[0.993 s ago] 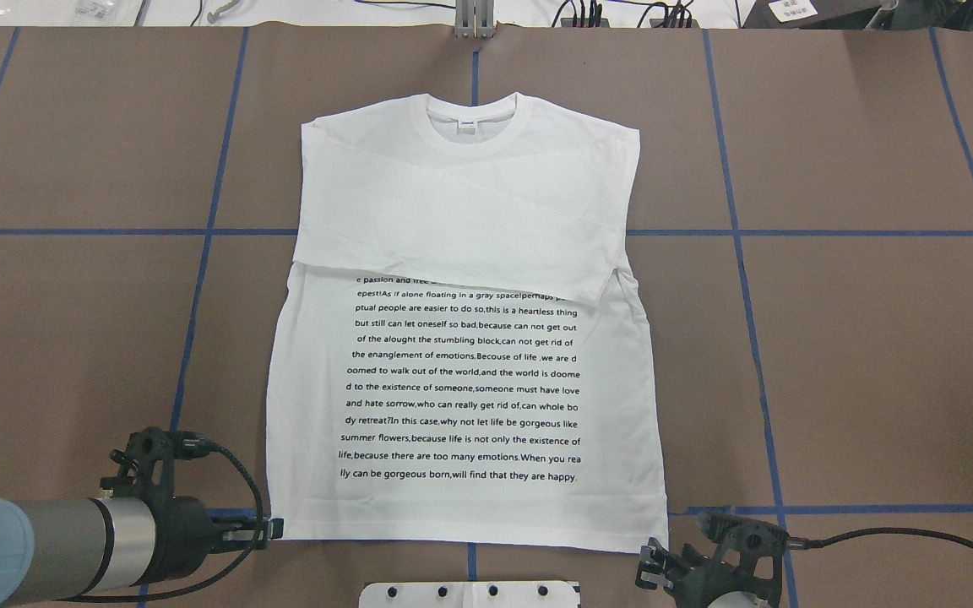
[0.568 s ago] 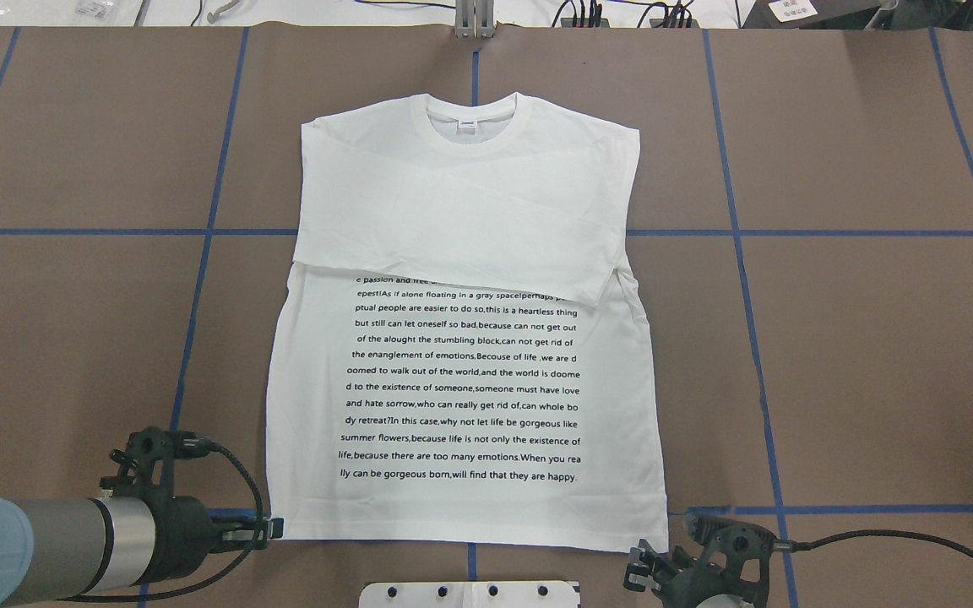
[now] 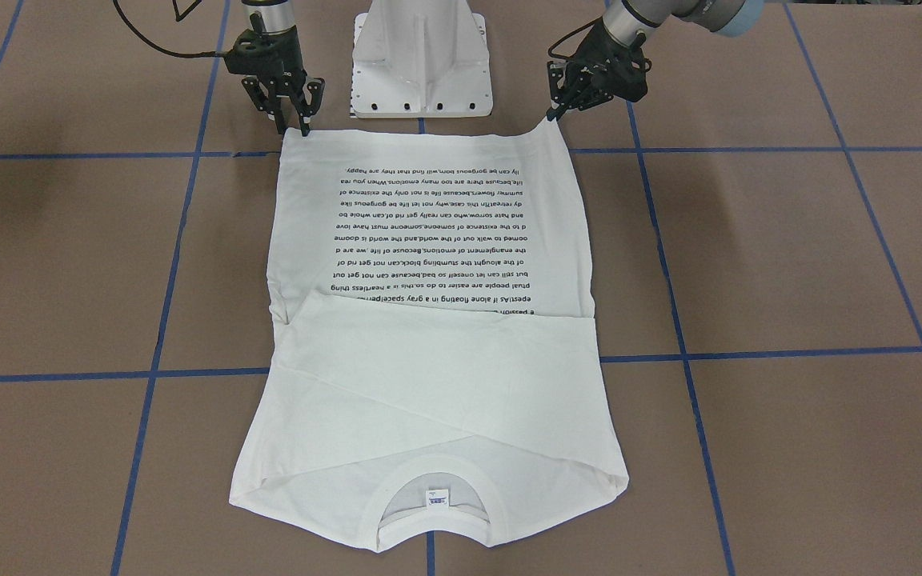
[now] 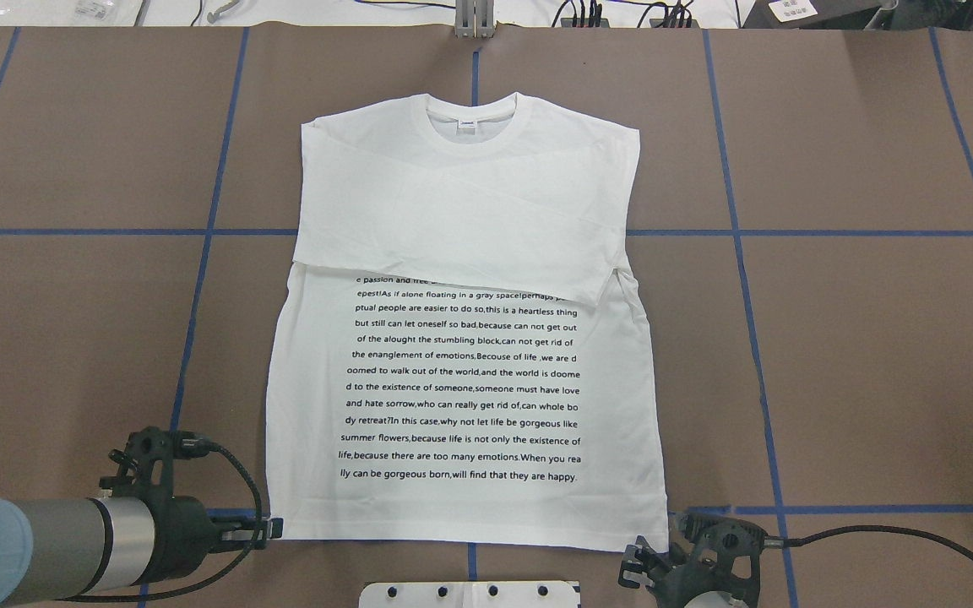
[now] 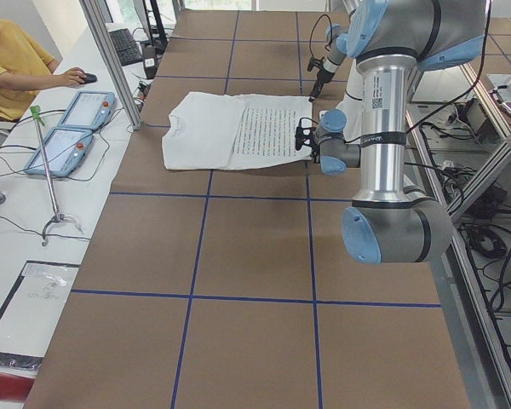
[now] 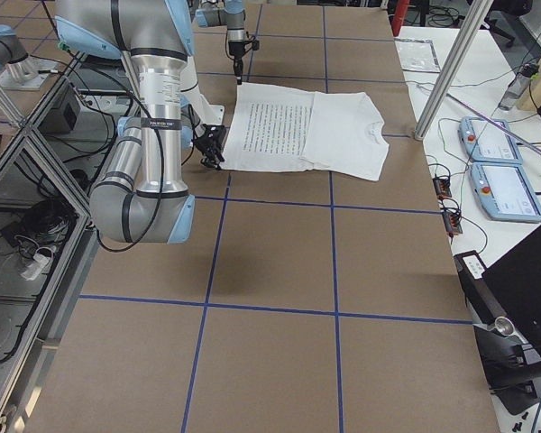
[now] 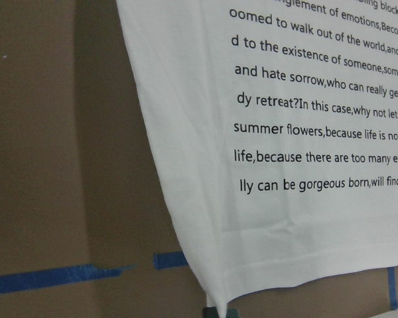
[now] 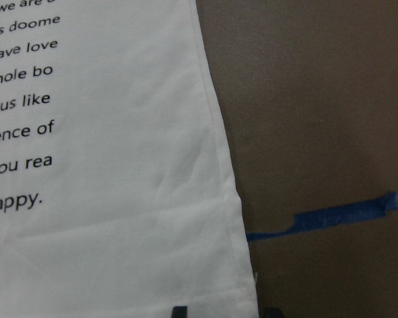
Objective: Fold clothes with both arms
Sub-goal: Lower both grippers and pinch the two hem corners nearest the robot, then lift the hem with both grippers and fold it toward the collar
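From the front, the T-shirt [image 3: 429,376] lies flat on the tabletop [image 3: 789,256], sleeves folded in and hem toward the robot. The left fingers [image 3: 555,114] pinch one hem corner. Overhead, the right fingers [image 4: 634,564] have slid inward along the near edge and now sit at the other corner; the left ones have not moved. The left wrist view shows its corner drawn to a point in the grip. The right wrist view shows spread fingertips straddling the corner with nothing held, so closing looks next.
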